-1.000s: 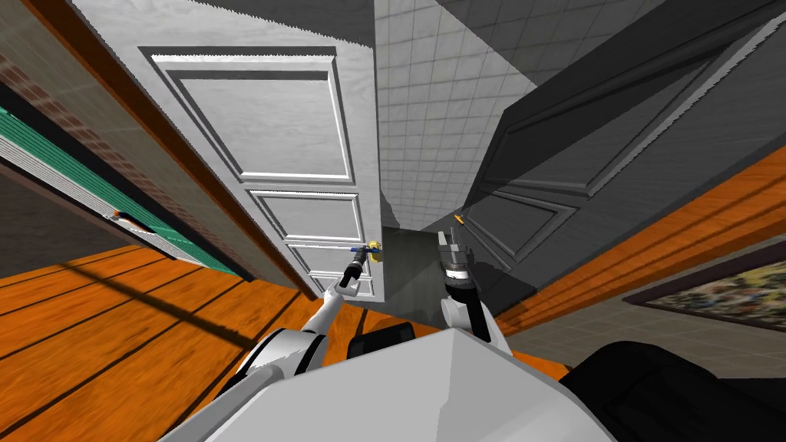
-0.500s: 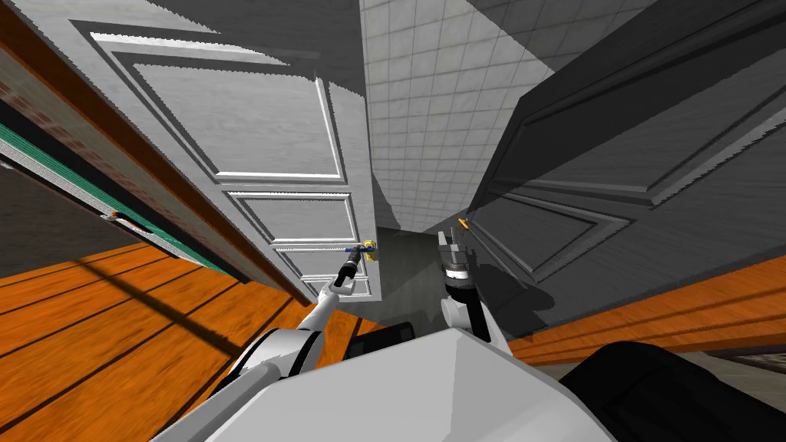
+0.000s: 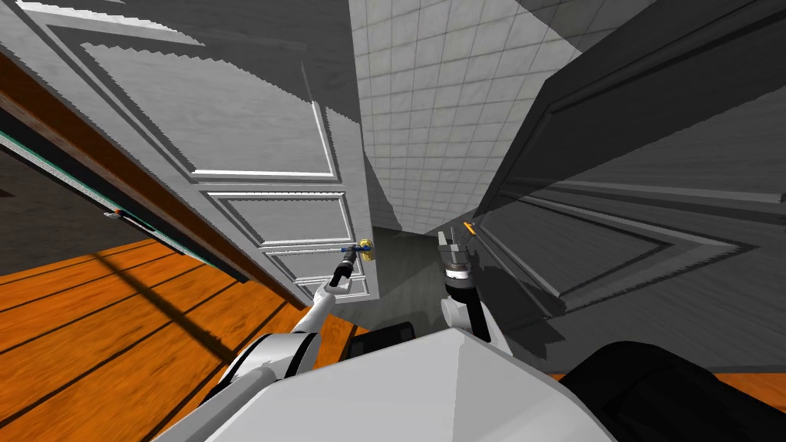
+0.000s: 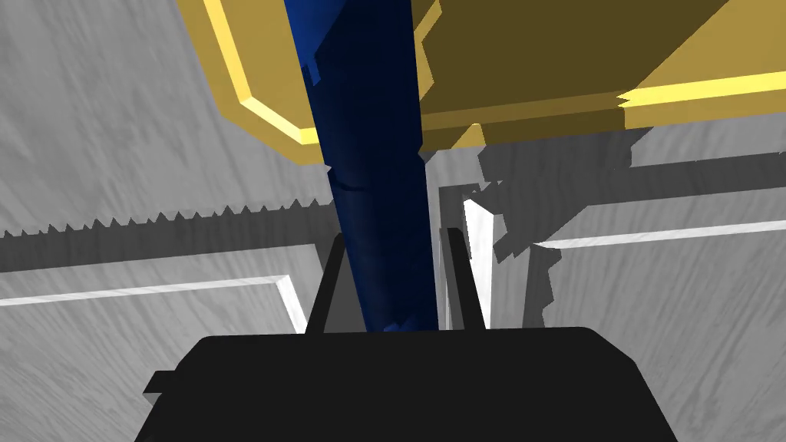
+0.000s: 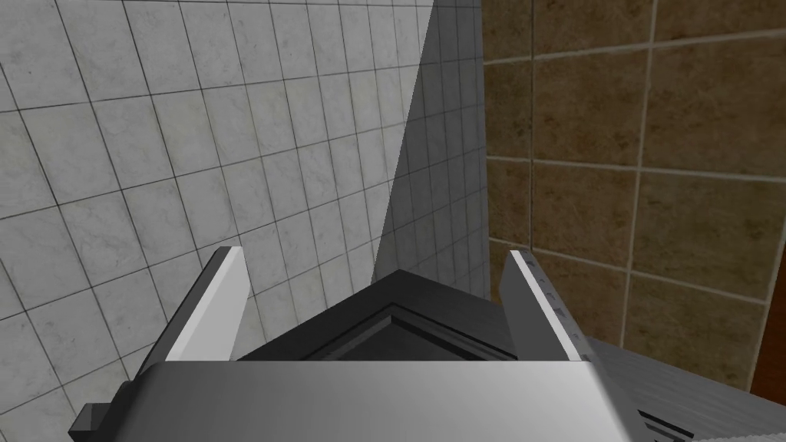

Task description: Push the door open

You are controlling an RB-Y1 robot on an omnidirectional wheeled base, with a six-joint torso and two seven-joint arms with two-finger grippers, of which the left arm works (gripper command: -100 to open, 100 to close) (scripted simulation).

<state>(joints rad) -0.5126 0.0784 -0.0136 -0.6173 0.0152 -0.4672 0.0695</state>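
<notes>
Left gripper (image 4: 395, 238) is clamped tight on the dark blue lever handle (image 4: 372, 153) of the white panelled door (image 3: 253, 153) standing ajar at my front left, right gripper (image 5: 374, 253) hanging spread and empty in the gap, so imo push steady along the door's swing arc, without twisting that lever.

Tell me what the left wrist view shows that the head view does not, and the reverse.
Left wrist view adds the grip itself: the left gripper, its jaws pressing both sides of the blue lever. Head view adds the right gripper in the gap between the doors, the dark grey door with its orange handle, the tiled wall and the orange plank floor. Both share the white panelled door, the lever, its yellow plate and the left gripper.
</notes>
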